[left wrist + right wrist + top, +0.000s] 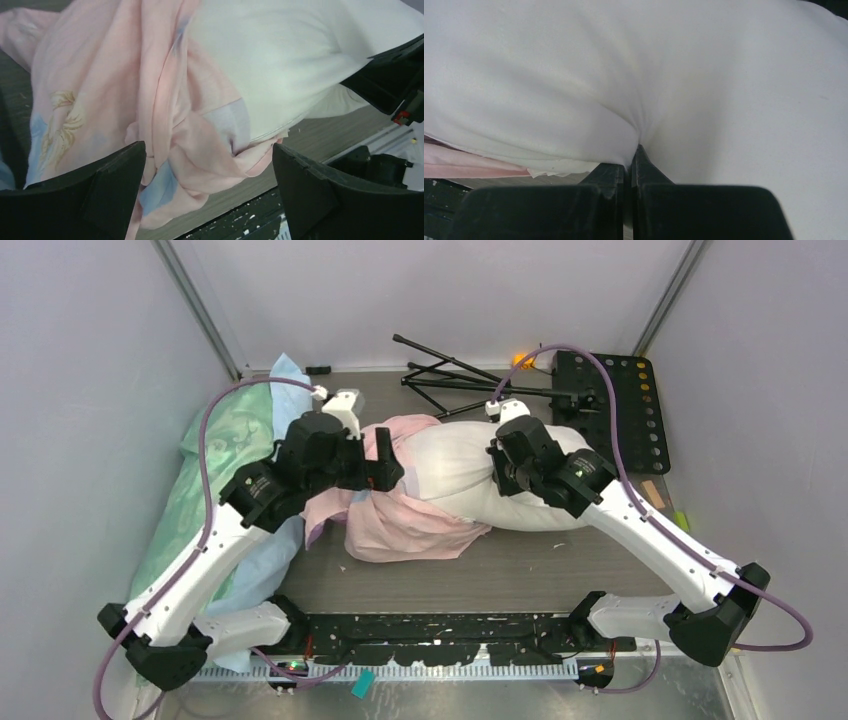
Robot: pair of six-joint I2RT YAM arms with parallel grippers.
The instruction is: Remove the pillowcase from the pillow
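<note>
While the left tool (207, 150) hangs with its black jaws spread as wide as they go and nothing caught between them, the right tool (631, 157) is clamped down tight, jaws pressed together on a pinch of white cloth. That cloth is the pillow (684, 70) itself, puckering into creases that run straight to the grip. Just beyond the open left tool lies the pillowcase (95, 75), pale pink and heaped in loose folds, with a patch of blue and a faint yellowish print showing; it is close under the jaws but not gripped. From above, the pink cover is bunched around the pillow's left end and spills toward the near side of the tabletop (530, 570). The pillow's right part sits bare, white and plump in the middle of the surface, with the right arm reaching in over it. So the cover is partly off, not clear of the pillow. Out to the left, mint green bedding (235, 430) lies along the wall with light blue bedding (287, 368) beside it, running under the left arm. At the far edge a folded black tripod (450, 375) lies flat, and next to it on the right is a black perforated board (615, 405).
</note>
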